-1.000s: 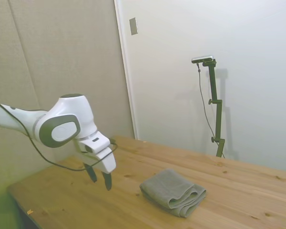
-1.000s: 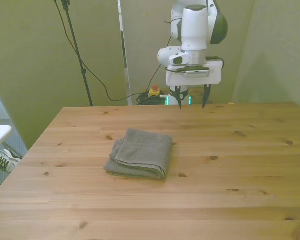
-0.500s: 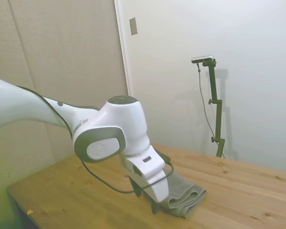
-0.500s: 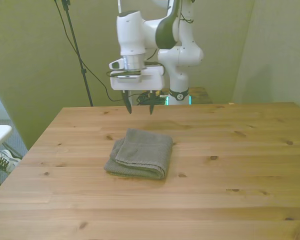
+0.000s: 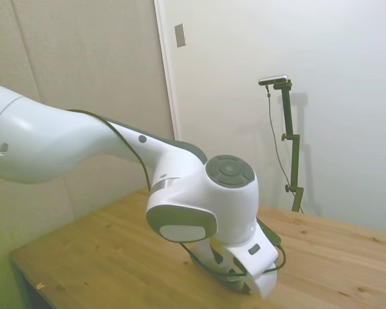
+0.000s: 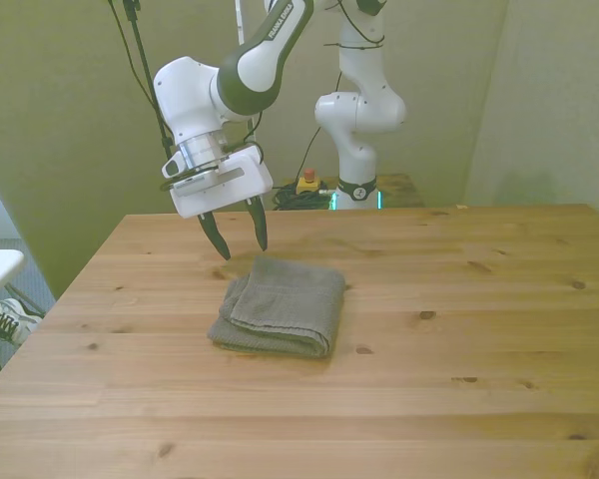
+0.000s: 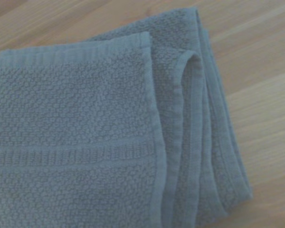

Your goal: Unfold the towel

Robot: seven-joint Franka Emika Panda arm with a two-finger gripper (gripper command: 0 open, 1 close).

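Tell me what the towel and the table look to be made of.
The towel looks like soft terry cloth, matte grey-green: the wrist view shows a nubby looped weave, a flat woven band and stitched hems on its stacked folds. The table looks like light wood, probably pine planks with a smooth, faintly sheened finish: grain lines, plank seams and dark knots show.

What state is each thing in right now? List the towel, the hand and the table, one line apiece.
towel: still folded in thick layers, lying flat on the table, untouched.
hand: open, empty, tilted, hovering above the towel's far corner on the front view's left.
table: wooden, bearing only the towel in these views.
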